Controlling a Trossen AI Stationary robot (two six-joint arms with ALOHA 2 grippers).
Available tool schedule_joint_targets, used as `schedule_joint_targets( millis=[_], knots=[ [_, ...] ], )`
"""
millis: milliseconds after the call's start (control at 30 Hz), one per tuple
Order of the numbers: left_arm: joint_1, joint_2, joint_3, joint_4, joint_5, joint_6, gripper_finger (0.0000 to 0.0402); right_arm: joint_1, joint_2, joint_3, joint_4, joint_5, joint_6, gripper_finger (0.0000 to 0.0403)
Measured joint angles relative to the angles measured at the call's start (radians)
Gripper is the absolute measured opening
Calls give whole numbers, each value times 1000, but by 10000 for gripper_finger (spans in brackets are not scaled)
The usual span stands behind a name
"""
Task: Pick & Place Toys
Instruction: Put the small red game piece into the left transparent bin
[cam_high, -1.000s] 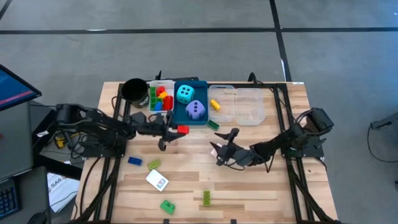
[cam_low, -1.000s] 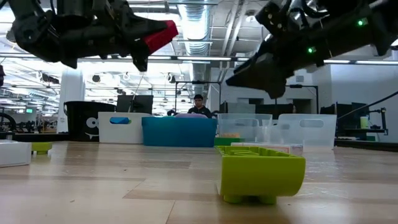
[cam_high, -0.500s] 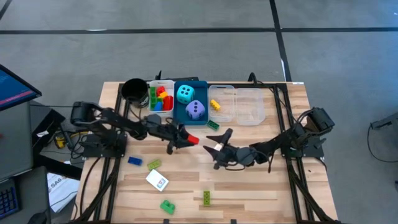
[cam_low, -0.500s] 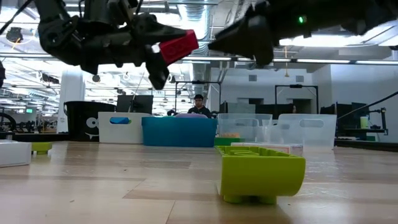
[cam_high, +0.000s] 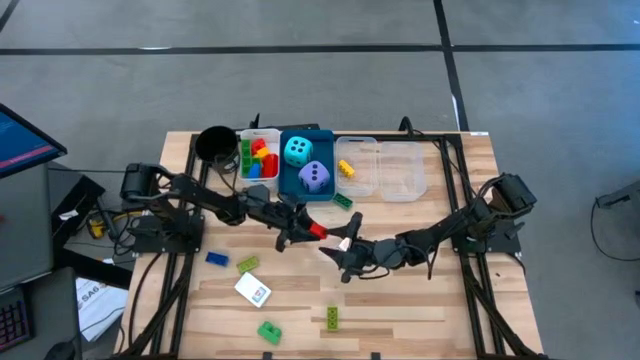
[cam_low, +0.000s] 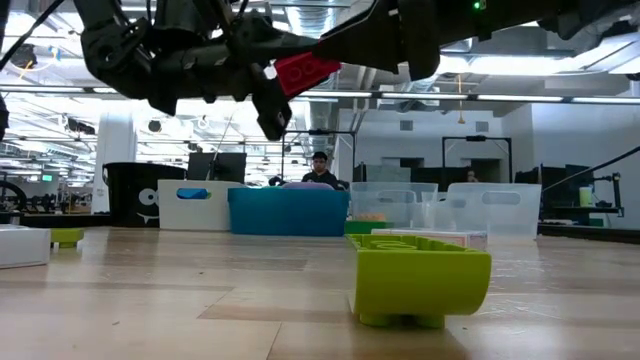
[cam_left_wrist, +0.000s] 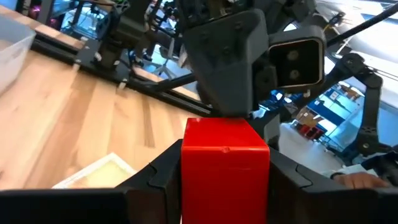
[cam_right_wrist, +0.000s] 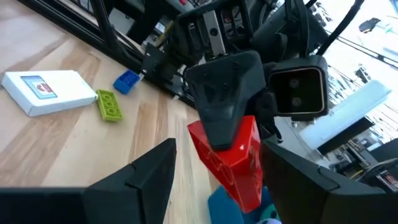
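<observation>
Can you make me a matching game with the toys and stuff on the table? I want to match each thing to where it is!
Things:
1. red brick
2. purple die
3. white card
4. black cup

Places:
A. lying flat on the wood near the front of the table
B. in the blue tray
C. held up in the air by the left gripper
D. standing at the back, beside the white tray of bricks

Pairs: 1-C, 2-B, 3-A, 4-D
</observation>
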Motion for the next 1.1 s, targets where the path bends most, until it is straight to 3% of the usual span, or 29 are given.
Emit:
schedule_joint_targets(
  millis=[800, 1100],
  knots=[
    [-51, 2, 54, -103, -30, 10, 139, -13, 0, 0, -13, -18, -7, 226],
    [-51, 2, 54, -105, -55, 11, 139, -19, 0, 0, -14, -75, -5, 226]
  ],
)
